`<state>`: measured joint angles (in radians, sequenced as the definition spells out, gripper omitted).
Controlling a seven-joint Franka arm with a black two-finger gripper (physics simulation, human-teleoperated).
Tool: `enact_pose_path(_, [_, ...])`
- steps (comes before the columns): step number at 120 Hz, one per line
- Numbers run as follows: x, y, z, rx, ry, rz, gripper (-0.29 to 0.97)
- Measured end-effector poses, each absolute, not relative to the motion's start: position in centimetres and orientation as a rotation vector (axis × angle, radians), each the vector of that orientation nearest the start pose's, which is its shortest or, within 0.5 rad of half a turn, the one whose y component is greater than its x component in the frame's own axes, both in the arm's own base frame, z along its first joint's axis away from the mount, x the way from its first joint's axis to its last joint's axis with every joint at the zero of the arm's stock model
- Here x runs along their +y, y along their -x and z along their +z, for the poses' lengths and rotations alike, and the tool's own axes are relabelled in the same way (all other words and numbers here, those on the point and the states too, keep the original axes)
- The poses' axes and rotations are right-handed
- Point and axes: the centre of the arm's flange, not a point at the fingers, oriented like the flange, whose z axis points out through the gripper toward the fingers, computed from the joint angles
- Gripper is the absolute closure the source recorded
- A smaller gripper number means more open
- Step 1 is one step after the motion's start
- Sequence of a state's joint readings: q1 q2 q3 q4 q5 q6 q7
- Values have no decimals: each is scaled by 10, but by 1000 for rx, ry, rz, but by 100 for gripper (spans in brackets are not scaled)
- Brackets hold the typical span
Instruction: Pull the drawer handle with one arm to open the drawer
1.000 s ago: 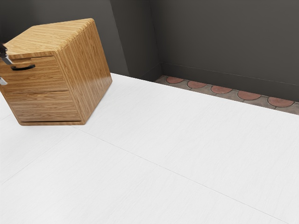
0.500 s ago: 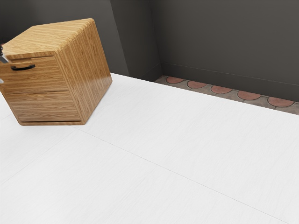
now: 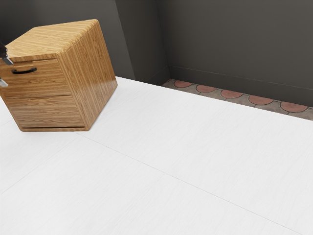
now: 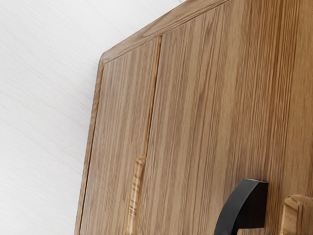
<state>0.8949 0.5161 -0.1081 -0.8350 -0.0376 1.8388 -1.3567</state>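
Seemingly shut drawer point(image 3: 34, 78), black handle point(image 3: 24, 71), claw point(image 3: 3, 68) nearby.

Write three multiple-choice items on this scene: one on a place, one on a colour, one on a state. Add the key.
1. In the exterior view, where on the table does the cabinet stand?
A) upper left B) lower right C) centre
2. The drawer handle is:
A) silver B) black C) red
3. The cabinet is:
A) tipped on its side B) hanging in the air C) upright on its base

Key: 1 A, it sits at the view's upper left; 2 B, a black bar on the wood front; 3 C, its base rests flat on the table.
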Motion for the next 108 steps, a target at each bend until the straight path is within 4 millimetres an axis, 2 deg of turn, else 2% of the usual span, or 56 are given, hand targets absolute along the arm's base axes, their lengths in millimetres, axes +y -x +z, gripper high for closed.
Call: enact_pose_path(108, [517, -494, 658, 2543, -1346, 582, 0])
